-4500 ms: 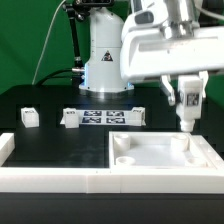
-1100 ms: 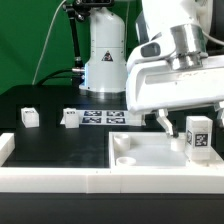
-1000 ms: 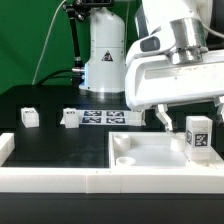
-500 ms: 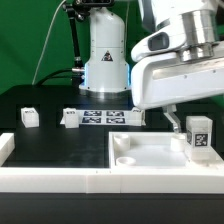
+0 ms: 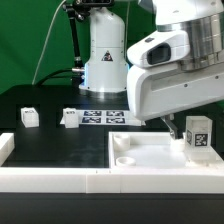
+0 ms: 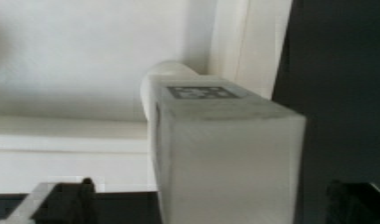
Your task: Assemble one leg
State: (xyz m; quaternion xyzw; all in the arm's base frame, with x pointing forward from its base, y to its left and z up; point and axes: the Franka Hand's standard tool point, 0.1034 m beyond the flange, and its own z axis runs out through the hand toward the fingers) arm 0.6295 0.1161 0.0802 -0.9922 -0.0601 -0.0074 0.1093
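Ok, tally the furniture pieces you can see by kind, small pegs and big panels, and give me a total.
Small pegs: 3
Big panel: 1
Total: 4 in view

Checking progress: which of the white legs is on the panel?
The leg at the exterior view's right, upright in the white panel; the other two legs sit on the black table.

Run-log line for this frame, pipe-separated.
small white plastic block-shaped leg: upright on large white square tray-like panel, exterior view's right | gripper: open, straddling leg, no contact visible
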